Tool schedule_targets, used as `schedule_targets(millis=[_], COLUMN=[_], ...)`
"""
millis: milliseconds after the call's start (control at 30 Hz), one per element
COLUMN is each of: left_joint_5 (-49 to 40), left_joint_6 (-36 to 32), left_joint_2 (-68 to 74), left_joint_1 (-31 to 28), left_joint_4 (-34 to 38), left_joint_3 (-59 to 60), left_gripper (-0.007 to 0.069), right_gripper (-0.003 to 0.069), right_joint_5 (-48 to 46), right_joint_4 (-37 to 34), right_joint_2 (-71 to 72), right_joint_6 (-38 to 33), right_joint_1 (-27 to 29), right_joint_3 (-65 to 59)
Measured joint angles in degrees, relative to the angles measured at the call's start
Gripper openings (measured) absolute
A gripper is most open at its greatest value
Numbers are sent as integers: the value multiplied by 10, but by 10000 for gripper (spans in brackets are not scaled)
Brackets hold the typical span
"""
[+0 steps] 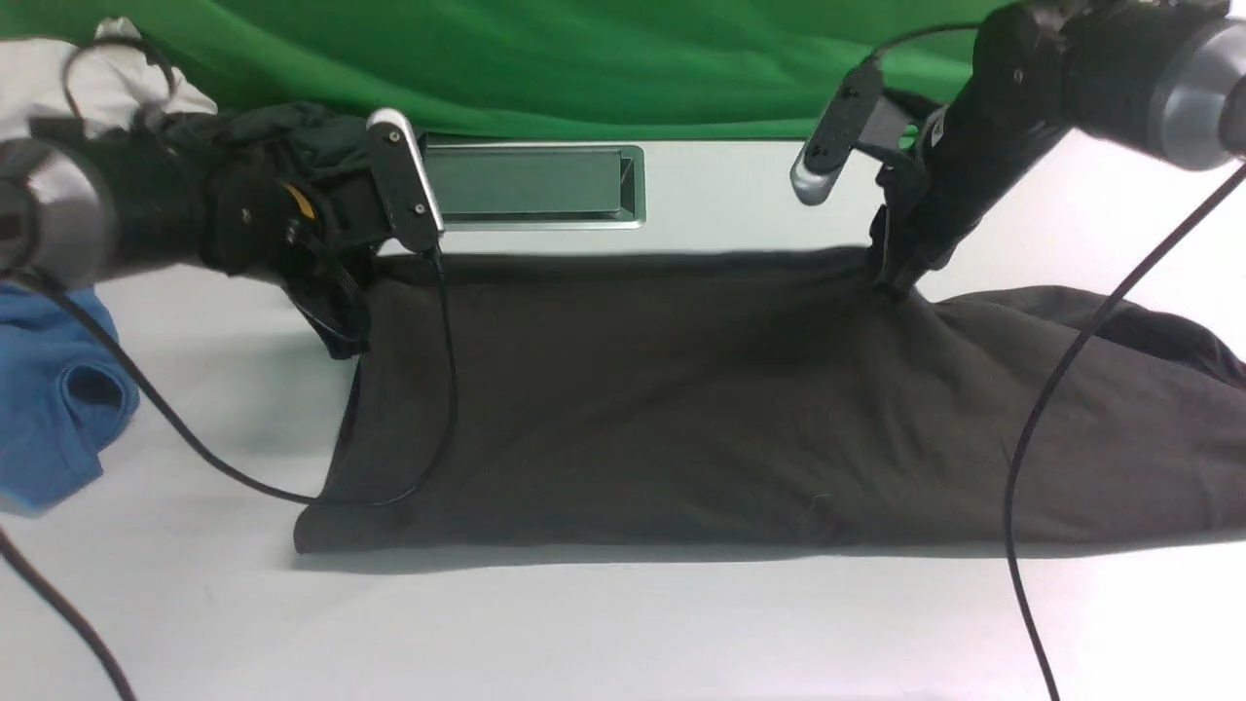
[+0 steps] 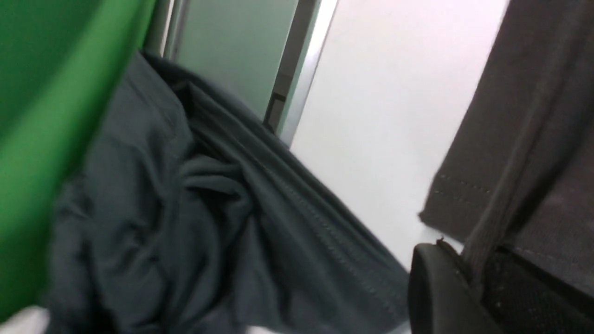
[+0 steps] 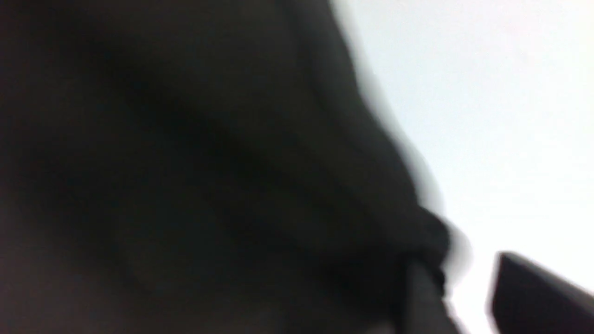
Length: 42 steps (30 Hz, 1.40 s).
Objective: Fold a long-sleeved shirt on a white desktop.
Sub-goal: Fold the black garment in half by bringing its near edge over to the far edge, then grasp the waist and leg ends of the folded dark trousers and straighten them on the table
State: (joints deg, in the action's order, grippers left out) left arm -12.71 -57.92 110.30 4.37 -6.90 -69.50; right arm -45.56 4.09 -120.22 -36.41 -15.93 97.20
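Presently: long-sleeved shirt (image 1: 681, 409), one, dark, lying flat on the white bench (image 1: 623, 633) as a folded band, long axis left to right across the robot's front. Left gripper (image 2: 480, 273): at the shirt's far left corner, jaws nearly together, a ridge of hem pinched between them. Right gripper (image 1: 896, 282): at the far edge, right of centre, jaws slightly parted, the shirt's edge held between. The rumpled end trails off past the right gripper, so the right arm is nearer. Judged next: a crosswise fold from that end.
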Motion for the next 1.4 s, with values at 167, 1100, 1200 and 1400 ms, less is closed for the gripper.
schedule_targets(millis=[167,1100,1200,1400], left_joint_5=[-11,-412,-398,-321], left_joint_6=[54,573,537,511], left_joint_2=[14,-121,-121,-115], left_joint_1=[-4,-132,-122,-62], left_joint_4=[19,282,322,268], left_joint_3=[0,31,59,130], left_gripper=[276,694,694,694], right_gripper=[629,548,548,548], right_joint_5=[20,-136,-135,-124], right_joint_4=[3,-19,-23,-32], right_joint_2=[13,319,321,323], right_joint_6=[109,256,256,253], right_joint_1=[4,4,3,3], right_joint_3=[1,-46,-76,-113])
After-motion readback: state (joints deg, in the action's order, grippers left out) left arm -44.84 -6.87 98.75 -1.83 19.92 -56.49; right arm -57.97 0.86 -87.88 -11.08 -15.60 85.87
